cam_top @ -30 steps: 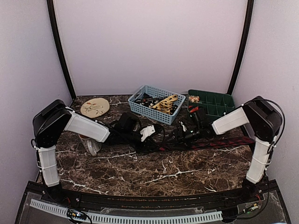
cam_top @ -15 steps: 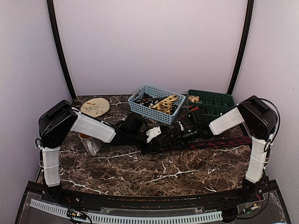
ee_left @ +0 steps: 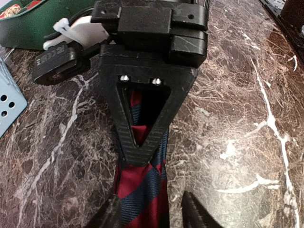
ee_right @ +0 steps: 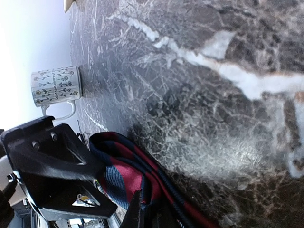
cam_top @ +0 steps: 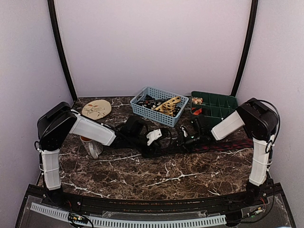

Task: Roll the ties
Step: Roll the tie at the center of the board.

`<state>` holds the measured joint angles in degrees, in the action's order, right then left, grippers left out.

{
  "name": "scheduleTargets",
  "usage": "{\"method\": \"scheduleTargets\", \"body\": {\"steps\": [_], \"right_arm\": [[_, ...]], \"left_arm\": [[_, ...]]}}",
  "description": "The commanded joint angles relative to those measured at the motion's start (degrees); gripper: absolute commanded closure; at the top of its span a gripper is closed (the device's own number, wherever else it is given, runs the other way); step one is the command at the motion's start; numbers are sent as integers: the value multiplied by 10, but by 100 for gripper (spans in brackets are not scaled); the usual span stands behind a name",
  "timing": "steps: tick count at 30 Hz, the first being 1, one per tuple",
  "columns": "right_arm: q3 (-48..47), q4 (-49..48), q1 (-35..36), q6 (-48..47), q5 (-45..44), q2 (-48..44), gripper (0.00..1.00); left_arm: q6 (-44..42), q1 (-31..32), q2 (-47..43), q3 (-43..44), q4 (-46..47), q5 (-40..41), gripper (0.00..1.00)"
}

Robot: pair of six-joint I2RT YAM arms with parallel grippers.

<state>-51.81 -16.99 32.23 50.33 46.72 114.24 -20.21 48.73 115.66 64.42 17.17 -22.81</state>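
Observation:
The tie [cam_top: 223, 144], dark blue with red diagonal stripes, lies along the marble table from the middle toward the right edge. In the left wrist view its end [ee_left: 142, 190] runs between my left gripper's [ee_left: 153, 214] spread fingertips, which straddle it open with a gap on the right. My right gripper [ee_right: 145, 211] is shut on the tie's folded end [ee_right: 126, 173]. Its black triangular finger [ee_left: 142, 118] presses onto the fabric just ahead of the left fingers. From above, the left gripper [cam_top: 163, 139] and the right gripper [cam_top: 183, 138] meet at the table's middle.
A blue basket [cam_top: 142, 110] holding black and tan items stands at the back centre, with a green divided tray [cam_top: 223, 102] to its right. A round tan patterned disc [cam_top: 96, 109] lies back left. A patterned mug [cam_top: 90, 145] lies under the left arm.
My right gripper has shut on the tie's end and moved down a little. The left gripper has let go and now stands open around the tie.

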Motion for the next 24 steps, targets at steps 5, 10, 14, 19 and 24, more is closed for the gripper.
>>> {"method": "scheduleTargets", "body": {"steps": [5, 10, 14, 19, 24], "right_arm": [[26, -63, -3, 5, -3, 1, 100], [30, -81, -4, 11, -2, -3, 98], [36, -93, -3, 13, -1, -7, 96], [46, -122, -3, 21, -1, -11, 96], [56, -129, -5, 29, 1, -24, 74]], "left_arm": [[-3, -13, -42, -15, -17, -16, 33], [2, -12, 3, 22, -37, -31, 20], [3, -12, 29, 39, -36, -18, 20], [7, -12, 50, 57, -44, -31, 30], [-4, -12, 47, 56, -75, -28, 68]]}}
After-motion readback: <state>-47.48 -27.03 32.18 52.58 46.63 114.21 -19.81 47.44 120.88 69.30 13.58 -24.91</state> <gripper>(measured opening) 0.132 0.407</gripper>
